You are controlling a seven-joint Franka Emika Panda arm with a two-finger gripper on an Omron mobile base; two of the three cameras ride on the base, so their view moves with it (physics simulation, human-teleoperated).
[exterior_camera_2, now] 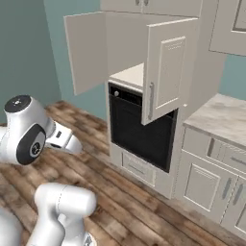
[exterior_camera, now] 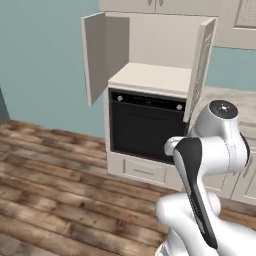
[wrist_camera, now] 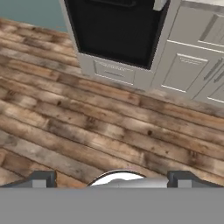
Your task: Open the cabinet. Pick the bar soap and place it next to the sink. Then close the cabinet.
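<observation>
The cabinet [exterior_camera: 155,45] stands open, its left door [exterior_camera: 95,55] swung out to the left and its right door [exterior_camera_2: 166,67] swung out toward me, grey bar handle showing. Its cream interior floor [exterior_camera: 150,77] looks bare where I can see it. The bar soap is out of view, and so is the sink. My gripper [wrist_camera: 113,180] is open, its two dark fingertips [wrist_camera: 41,178] wide apart with nothing between them, pointing down at the wooden floor in front of the oven. The arm is folded low, well short of the cabinet.
A black built-in oven [exterior_camera: 145,125] sits under the cabinet, with a drawer [wrist_camera: 113,72] below it. To the right runs a pale stone counter [exterior_camera_2: 221,115] over cream base cabinets [exterior_camera_2: 204,185]. Wooden floor [exterior_camera: 50,175] spreads to the left.
</observation>
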